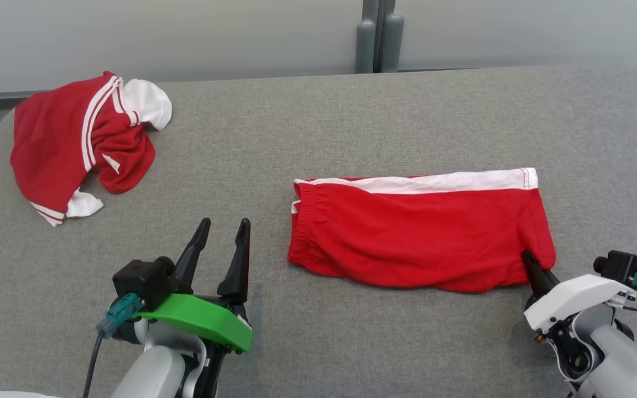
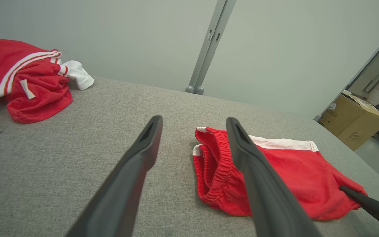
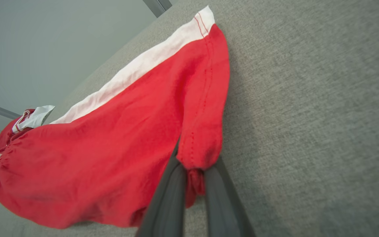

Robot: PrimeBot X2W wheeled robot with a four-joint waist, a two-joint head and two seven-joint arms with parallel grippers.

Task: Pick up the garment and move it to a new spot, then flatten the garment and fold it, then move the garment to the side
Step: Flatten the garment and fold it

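Observation:
The garment [image 1: 418,232] is a pair of red shorts with a white side stripe, lying folded flat on the grey table right of centre. My right gripper [image 1: 528,258] is shut on its near right corner. In the right wrist view the red hem bunches between the two dark fingers of the right gripper [image 3: 194,169], with the garment [image 3: 110,158] spreading away to the left. My left gripper [image 1: 224,224] stands open a little left of the elastic waistband, touching nothing. From the left wrist, the garment [image 2: 294,174] lies beyond the right finger of my open left gripper [image 2: 193,120].
A second red and white garment [image 1: 75,143] lies crumpled at the table's far left corner. The grey padded table [image 1: 351,121] ends at a pale wall with a grey post [image 1: 379,38]. A cardboard box [image 2: 350,121] stands on the floor beyond the right edge.

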